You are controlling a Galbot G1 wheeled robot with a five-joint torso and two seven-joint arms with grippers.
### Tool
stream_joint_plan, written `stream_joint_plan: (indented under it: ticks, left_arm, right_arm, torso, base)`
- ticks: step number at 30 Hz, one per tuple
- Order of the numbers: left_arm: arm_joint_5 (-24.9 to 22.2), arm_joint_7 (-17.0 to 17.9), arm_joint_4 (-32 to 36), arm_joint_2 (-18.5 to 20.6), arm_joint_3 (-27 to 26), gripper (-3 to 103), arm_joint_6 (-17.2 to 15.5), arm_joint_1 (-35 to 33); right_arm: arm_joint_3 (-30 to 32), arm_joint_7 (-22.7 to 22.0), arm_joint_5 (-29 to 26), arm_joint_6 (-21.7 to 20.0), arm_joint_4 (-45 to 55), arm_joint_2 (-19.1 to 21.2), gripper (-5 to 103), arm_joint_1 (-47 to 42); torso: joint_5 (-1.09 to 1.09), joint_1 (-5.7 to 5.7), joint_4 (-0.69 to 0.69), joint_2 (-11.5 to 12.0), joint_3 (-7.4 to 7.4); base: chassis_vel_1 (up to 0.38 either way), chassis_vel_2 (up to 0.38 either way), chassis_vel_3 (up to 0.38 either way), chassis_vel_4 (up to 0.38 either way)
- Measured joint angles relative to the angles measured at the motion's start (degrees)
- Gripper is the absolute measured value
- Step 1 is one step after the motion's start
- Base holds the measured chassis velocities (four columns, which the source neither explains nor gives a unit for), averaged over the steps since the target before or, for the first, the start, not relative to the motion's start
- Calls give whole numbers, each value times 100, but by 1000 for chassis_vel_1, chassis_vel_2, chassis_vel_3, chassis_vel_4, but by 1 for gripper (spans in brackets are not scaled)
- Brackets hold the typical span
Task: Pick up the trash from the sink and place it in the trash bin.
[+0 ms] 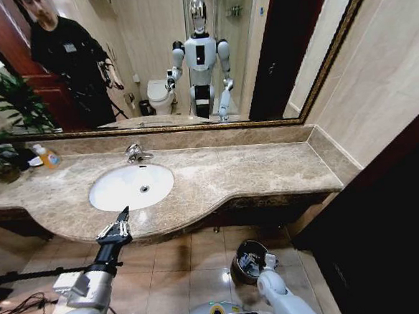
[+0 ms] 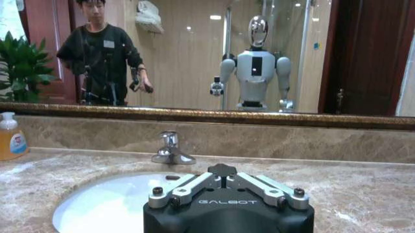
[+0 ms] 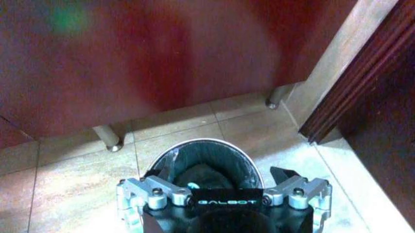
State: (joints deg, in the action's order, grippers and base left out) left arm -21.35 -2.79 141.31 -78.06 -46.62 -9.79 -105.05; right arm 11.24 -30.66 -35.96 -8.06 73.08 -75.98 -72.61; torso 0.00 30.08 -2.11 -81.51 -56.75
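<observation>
Sink basin apparently clear of trash. Left claw pinched narrow at sink's near rim; right claw spread wide above trash bin, likely for release.

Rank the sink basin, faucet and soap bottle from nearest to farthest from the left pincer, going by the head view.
From the left pincer, at the counter's front edge:
1. Sink basin, just beyond the tips.
2. Faucet, behind the basin by the mirror.
3. Soap bottle, far back on the counter's left side.
</observation>
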Motion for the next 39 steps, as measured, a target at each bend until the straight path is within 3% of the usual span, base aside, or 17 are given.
stream_joint_plan:
  ticks: [6, 13, 17, 18, 23, 28, 39]
  left_arm:
    - [0, 0, 0, 0, 0, 0, 0, 0]
    - [0, 0, 0, 0, 0, 0, 0, 0]
    - [0, 0, 0, 0, 0, 0, 0, 0]
    - [0, 0, 0, 0, 0, 0, 0, 0]
    - [0, 0, 0, 0, 0, 0, 0, 0]
    - [0, 0, 0, 0, 0, 0, 0, 0]
    - [0, 0, 0, 0, 0, 0, 0, 0]
  right_arm:
    - [14, 3, 2, 20, 109, 51, 100, -78]
    - [145, 386, 396, 388, 530, 283, 100, -311]
    - [593, 1309, 929, 735, 1568, 468, 100, -752]
    - [593, 1309, 929, 735, 1568, 468, 100, -752]
    - [1432, 2436, 1473, 724, 2765, 110, 100, -1167]
    - [1814, 2958, 1590, 792, 3663, 105, 100, -1355]
    - [2273, 3139, 1909, 906, 4800, -86, 100, -1536]
  torso:
    - [0, 0, 0, 0, 0]
    - [1, 0, 0, 0, 0]
    - [0, 0, 0, 0, 0]
    - [0, 0, 0, 0, 0]
    - [1, -1, 0, 0, 0]
    - [0, -1, 0, 0, 0]
    - [0, -1, 0, 0, 0]
  base:
    - [0, 0, 0, 0]
    - [0, 0, 0, 0]
    - [0, 0, 0, 0]
    - [0, 0, 0, 0]
    - [0, 0, 0, 0]
    - [0, 0, 0, 0]
    - [0, 0, 0, 0]
